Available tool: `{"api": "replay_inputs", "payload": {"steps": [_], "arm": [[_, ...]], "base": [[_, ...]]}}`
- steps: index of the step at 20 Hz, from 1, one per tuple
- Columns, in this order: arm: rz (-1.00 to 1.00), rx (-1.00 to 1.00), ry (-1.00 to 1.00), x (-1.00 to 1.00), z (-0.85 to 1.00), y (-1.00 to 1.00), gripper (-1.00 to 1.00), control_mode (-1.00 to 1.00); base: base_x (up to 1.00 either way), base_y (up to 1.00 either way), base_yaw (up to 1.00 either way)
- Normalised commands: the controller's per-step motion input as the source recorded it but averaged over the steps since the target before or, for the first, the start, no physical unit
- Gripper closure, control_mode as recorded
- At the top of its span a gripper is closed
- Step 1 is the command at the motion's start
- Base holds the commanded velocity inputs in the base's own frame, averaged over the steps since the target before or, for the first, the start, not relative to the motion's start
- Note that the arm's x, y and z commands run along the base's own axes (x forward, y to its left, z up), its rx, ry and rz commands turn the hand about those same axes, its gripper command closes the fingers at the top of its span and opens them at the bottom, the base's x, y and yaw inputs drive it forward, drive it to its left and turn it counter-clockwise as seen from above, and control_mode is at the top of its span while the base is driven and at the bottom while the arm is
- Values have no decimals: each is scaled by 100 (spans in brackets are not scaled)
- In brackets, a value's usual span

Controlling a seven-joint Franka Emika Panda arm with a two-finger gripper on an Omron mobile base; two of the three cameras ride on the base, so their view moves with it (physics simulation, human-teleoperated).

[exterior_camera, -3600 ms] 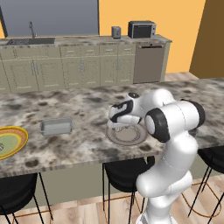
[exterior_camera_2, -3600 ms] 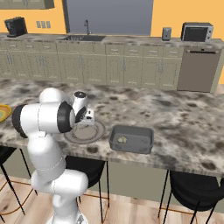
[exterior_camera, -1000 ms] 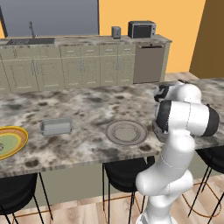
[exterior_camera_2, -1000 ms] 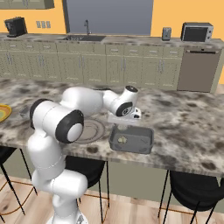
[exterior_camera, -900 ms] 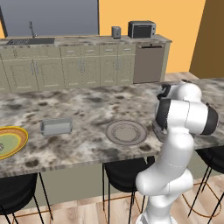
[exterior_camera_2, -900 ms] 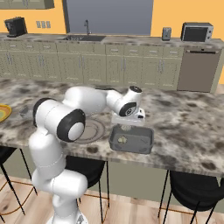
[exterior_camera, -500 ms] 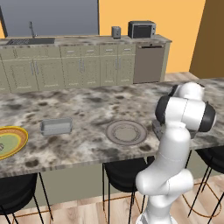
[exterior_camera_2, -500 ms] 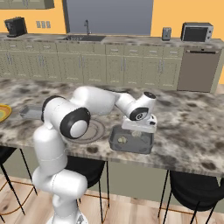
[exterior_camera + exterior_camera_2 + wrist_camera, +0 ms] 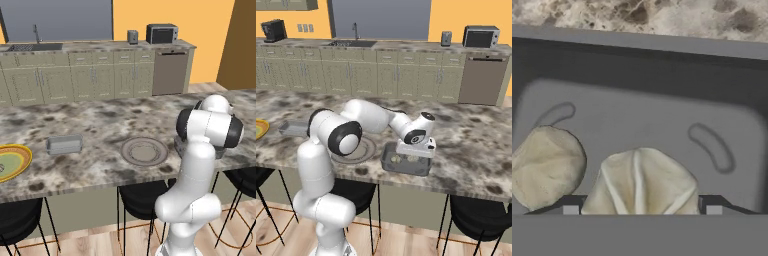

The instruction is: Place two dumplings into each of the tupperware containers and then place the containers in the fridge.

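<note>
One tupperware container sits on the island counter right of the round plate, with a dumpling lying in its left part. My gripper reaches down into this container. In the hand view my gripper is shut on a second, pleated dumpling low over the container floor. The first dumpling lies just left of it. The other tupperware container stands far to the left. The fridge is out of view.
A round grey plate lies mid-counter, and a yellow plate sits at the left end. Black stools stand under the counter's near edge. Cabinets, a sink and a microwave line the back wall.
My arm has swung right from beside the plate to the near container and lowered the held dumpling inside, beside the one lying there.
</note>
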Motion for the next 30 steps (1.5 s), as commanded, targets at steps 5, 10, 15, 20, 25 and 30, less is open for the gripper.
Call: {"api": "replay_inputs", "payload": {"steps": [5,10,15,20,25,30], "arm": [[0,0,0,0,-17,0,100,-100],[0,0,0,0,-22,0,100,-100],[0,0,0,0,-9,0,-100,-100],[0,0,0,0,0,0,-100,-100],[0,0,0,0,1,0,-100,-100],[0,0,2,0,19,4,-100,-100]], "base": [[0,0,0],[0,0,0],[0,0,0],[0,0,0],[0,0,0],[0,0,0]]}}
